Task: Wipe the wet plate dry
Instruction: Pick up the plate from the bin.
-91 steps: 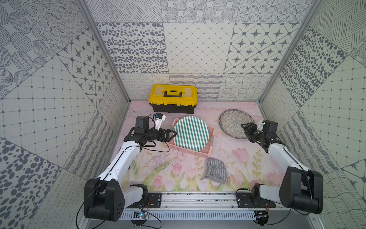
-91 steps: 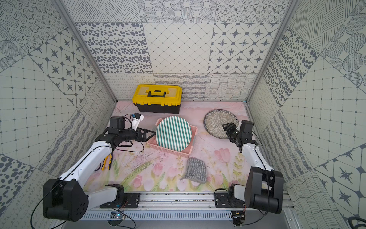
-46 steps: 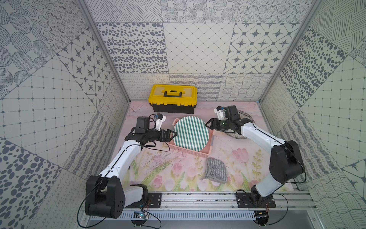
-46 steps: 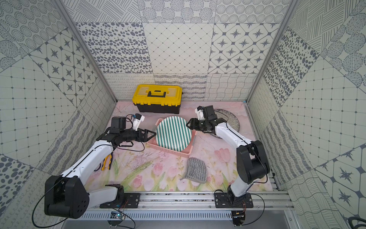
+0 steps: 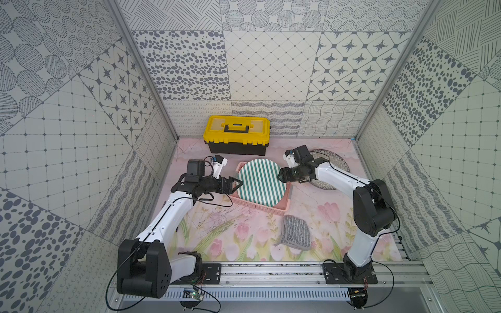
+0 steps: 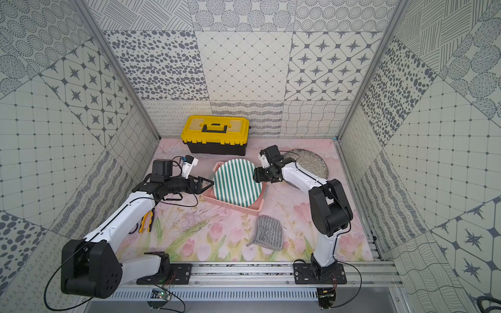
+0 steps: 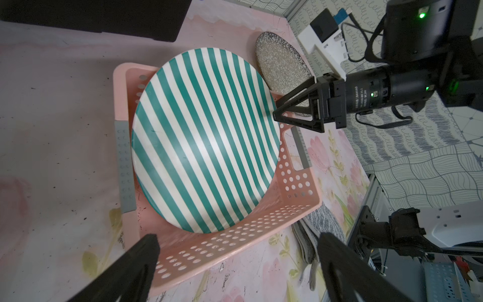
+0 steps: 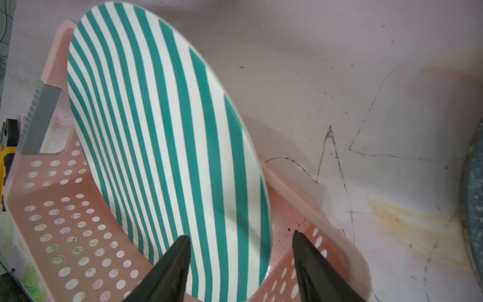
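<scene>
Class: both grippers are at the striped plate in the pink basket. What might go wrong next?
The striped plate leans in the pink basket; the right gripper, open astride its rim, might pinch off-centre and let it slip.
The left gripper, open by the opposite edge, may nudge the basket.
The grey cloth lies untouched; neither arm may be free to wipe.

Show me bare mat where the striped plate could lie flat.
Widest free patch: front mat between pink basket, grey cloth and the rail. A smaller one lies between cloth, basket and speckled plate. Crowded around the basket: left claw and right claw flank the striped plate.
</scene>
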Tool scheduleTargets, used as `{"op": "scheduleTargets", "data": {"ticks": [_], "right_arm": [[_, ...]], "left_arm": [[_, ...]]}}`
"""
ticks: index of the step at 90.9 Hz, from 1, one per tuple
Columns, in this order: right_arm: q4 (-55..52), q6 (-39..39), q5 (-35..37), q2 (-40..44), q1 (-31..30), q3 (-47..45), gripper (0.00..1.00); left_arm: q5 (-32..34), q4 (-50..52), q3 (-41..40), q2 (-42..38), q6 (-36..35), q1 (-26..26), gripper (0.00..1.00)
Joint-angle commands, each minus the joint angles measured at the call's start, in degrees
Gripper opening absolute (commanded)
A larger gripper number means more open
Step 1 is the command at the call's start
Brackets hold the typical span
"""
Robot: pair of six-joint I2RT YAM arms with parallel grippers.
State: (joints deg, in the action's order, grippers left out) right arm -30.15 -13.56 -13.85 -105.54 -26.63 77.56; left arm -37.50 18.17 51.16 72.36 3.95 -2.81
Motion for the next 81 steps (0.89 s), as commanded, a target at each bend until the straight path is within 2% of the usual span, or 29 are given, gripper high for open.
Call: {"op": "scheduleTargets", "data": {"ticks": [1,17,37,50,59,67,81], "right_arm": [[-0.53,2.07,-0.71,-2.73,-0.86,1.64,0.66],[1.25,1.46,-3.33,-5.16,-0.89,2.39,0.65],[5.53,-0.26,-4.23,-4.70,-0.64,0.20,0.54],[9.48,-1.87,-8.07,-3.54,0.32,-2.66,0.39],[12.18,-2.88,-10.47,-2.09,1.11,-4.74,0.36],[13.87,-3.39,-11.33,-0.60,1.67,-6.48,0.29],[14.42,-3.19,-11.61,1.35,2.90,-7.96,0.12]], "left_arm": [[-1.31,-2.30,-0.22,0.41,0.01,0.78,1.00],[-1.51,-2.32,-0.27,0.59,0.15,0.79,1.00],[-1.88,-2.35,-0.10,0.91,0.46,0.70,1.00],[-2.06,-2.49,-0.15,0.94,0.60,0.72,1.00],[-2.06,-2.48,-0.12,0.96,0.63,0.70,1.00],[-2.14,-2.56,-0.12,0.99,0.78,0.72,1.00],[-2.23,-2.59,-0.18,1.05,0.96,0.76,1.00]]}}
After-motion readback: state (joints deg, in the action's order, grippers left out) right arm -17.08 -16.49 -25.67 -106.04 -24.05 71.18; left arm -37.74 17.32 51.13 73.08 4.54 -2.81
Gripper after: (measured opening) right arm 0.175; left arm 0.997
